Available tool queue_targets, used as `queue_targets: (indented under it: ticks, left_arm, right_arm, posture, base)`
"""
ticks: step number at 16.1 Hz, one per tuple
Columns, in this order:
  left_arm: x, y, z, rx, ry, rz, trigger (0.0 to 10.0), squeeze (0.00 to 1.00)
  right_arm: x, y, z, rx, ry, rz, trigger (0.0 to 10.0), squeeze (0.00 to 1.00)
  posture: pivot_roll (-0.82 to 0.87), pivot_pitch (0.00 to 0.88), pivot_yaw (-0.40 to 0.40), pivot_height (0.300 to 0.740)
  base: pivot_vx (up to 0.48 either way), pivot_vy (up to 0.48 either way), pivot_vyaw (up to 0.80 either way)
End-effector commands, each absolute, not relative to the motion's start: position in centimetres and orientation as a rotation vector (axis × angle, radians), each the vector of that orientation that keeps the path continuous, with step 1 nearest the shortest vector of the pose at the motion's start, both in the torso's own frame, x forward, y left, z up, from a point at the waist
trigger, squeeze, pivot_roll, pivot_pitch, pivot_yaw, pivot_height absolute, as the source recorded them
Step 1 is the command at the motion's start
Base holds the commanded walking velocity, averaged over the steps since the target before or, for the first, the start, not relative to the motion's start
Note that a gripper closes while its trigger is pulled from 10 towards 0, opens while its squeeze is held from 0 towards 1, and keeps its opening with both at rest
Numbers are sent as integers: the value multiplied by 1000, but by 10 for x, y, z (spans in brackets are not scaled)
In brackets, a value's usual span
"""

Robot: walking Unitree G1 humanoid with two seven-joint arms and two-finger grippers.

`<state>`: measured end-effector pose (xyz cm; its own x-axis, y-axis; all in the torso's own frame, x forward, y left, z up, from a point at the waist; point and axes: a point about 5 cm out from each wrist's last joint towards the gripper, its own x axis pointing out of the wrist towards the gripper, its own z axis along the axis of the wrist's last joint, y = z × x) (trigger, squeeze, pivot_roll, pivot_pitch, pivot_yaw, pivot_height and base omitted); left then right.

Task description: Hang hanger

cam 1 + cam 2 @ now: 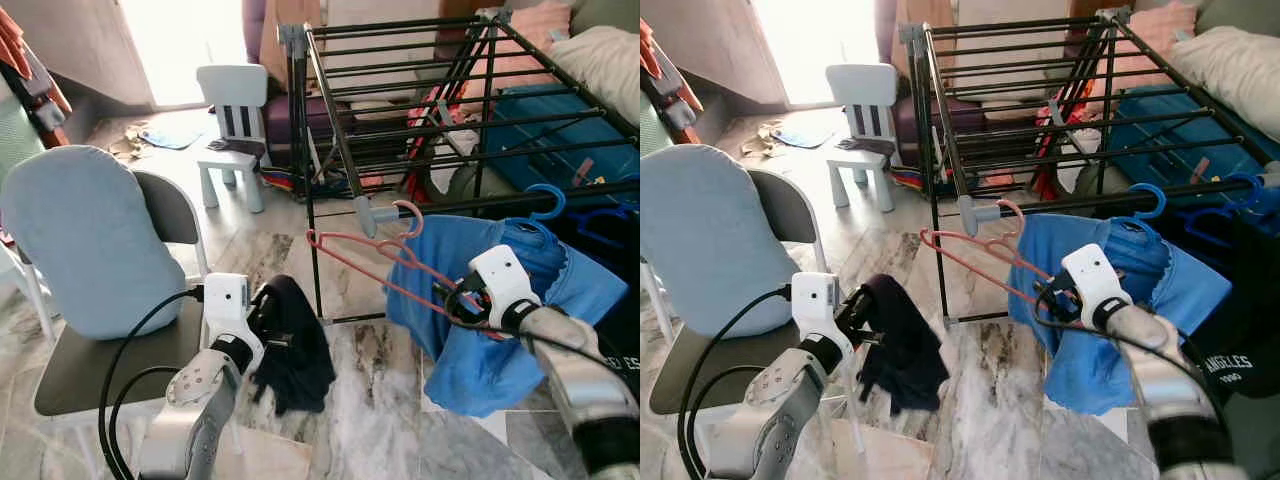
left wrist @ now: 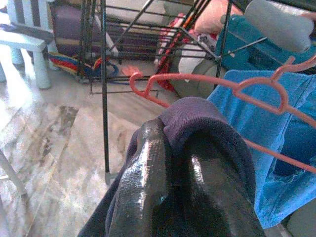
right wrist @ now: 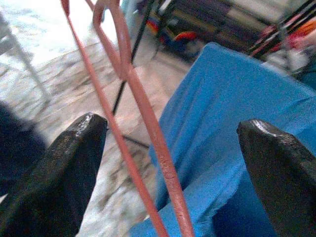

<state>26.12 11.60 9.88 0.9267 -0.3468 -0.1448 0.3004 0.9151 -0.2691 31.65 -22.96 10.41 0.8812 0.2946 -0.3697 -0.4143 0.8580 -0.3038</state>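
Observation:
A pink wire hanger hangs tilted, its hook by the grey corner piece of the black drying rack. My right gripper is at the hanger's lower right arm. In the right wrist view its fingers stand wide apart, with the hanger's wires running between them and touching neither. Behind it a blue shirt drapes from the rack's front rail. My left gripper is low beside the chair, shut on a dark navy garment that hangs down from it.
A grey chair with a pale blue cushion stands at the left. A white child's chair is behind it. A blue hanger hangs on the rack's rail. Blue luggage and pillows lie beyond the rack. The floor is marble tile.

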Motion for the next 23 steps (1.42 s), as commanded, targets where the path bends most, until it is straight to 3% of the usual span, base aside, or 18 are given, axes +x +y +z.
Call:
queue_targets:
  ticks: [1, 8, 9, 10, 16, 23]
  left_arm:
    - [263, 116, 104, -237, 180, -342, 10000, 0]
    - [260, 122, 104, -217, 204, -342, 10000, 0]
    - [259, 123, 104, -213, 206, -344, 10000, 0]
    - [259, 125, 105, -206, 209, -346, 10000, 0]
    - [259, 127, 106, -190, 227, -352, 10000, 0]
    - [258, 121, 102, -195, 259, -376, 10000, 0]
  right_arm:
    - [322, -226, 107, -380, 318, 429, 10000, 0]
    - [342, -209, 95, -358, 381, 520, 10000, 0]
    - [344, -207, 94, -364, 381, 527, 7059, 0]
    - [347, -203, 95, -364, 381, 535, 0, 0]
    - [353, -192, 96, -362, 373, 591, 0, 0]
    - [351, -213, 96, -393, 387, 542, 0, 0]
  posture:
    - [-112, 36, 34, 740]
    - [-73, 53, 53, 740]
    - [-63, 56, 59, 740]
    - [-57, 56, 63, 740]
    - [-45, 58, 68, 740]
    - [-68, 56, 67, 740]
  base:
    - [0, 0, 0]
    - [0, 0, 0]
    - [0, 0, 0]
    - [0, 0, 0]
    - [0, 0, 0]
    - [0, 0, 0]
